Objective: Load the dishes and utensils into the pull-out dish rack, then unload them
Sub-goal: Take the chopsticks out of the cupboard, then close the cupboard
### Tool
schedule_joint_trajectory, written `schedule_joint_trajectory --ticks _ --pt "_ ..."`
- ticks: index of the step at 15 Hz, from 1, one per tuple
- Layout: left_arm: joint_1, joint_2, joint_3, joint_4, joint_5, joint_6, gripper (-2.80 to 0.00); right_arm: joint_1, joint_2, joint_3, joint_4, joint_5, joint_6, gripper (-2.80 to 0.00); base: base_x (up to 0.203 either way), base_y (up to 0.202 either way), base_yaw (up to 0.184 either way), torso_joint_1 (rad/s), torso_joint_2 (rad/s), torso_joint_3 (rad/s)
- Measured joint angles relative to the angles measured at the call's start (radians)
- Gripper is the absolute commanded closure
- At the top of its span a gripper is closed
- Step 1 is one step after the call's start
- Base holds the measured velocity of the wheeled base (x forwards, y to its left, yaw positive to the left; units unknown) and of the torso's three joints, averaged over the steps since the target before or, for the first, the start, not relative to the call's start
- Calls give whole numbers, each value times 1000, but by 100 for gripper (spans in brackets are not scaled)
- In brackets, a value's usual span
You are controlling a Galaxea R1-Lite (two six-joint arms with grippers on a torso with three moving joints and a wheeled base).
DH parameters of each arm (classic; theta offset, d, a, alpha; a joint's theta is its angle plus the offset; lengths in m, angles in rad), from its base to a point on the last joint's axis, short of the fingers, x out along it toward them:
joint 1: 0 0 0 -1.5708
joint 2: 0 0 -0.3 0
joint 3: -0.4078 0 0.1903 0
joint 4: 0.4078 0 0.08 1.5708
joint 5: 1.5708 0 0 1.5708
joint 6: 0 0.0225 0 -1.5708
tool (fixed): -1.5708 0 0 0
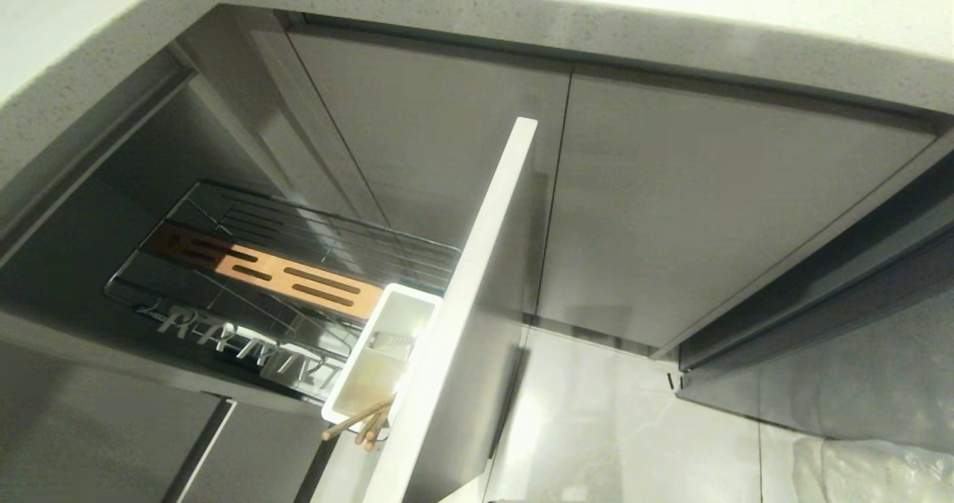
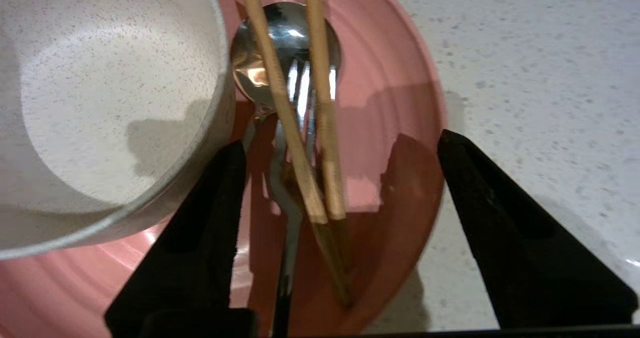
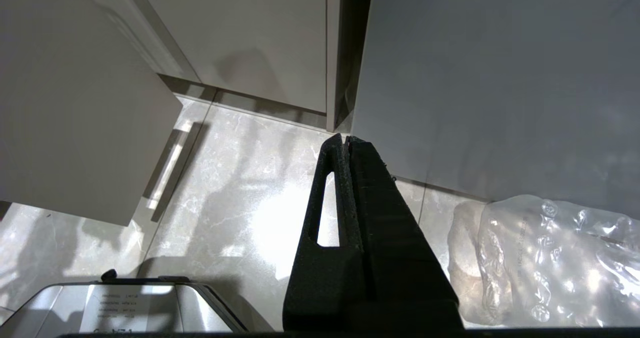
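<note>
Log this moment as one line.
left claw: open above chopsticks and fork on pink plate | bowl: on plate | rack: pulled out | right claw: shut, parked

One pink plate (image 2: 390, 107) and one cream bowl (image 2: 100, 102) are counted on the counter (image 2: 540, 77). One fork (image 2: 295, 92), one spoon (image 2: 265, 42) and two chopsticks (image 2: 320, 127) are counted on the plate. More chopsticks (image 1: 361, 422), about three, are counted in the single white caddy (image 1: 373, 354) of the one dish rack (image 1: 246, 264).
</note>
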Motion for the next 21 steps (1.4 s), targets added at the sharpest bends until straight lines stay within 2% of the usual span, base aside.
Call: schedule_joint_trajectory --ticks 5,10,11,13,16,17,21 --pt "-26 -29 -1 -16 -9 -4 -280 0 0 0 0 0 0 0 0 0 0 0 0 0" --pt "-102 -80 -1 -75 -12 -17 -280 0 0 0 0 0 0 0 0 0 0 0 0 0" --pt "-124 -94 -1 -91 -11 -18 0 0 0 0 0 0 0 0 0 0 0 0 0 0" --pt "-182 -123 0 -145 -11 -17 0 0 0 0 0 0 0 0 0 0 0 0 0 0" --pt "-332 -180 6 -241 -11 -9 0 0 0 0 0 0 0 0 0 0 0 0 0 0" --pt "-397 -202 16 -275 -11 -7 0 0 0 0 0 0 0 0 0 0 0 0 0 0" --pt "-747 -308 142 -410 -12 27 0 0 0 0 0 0 0 0 0 0 0 0 0 0"
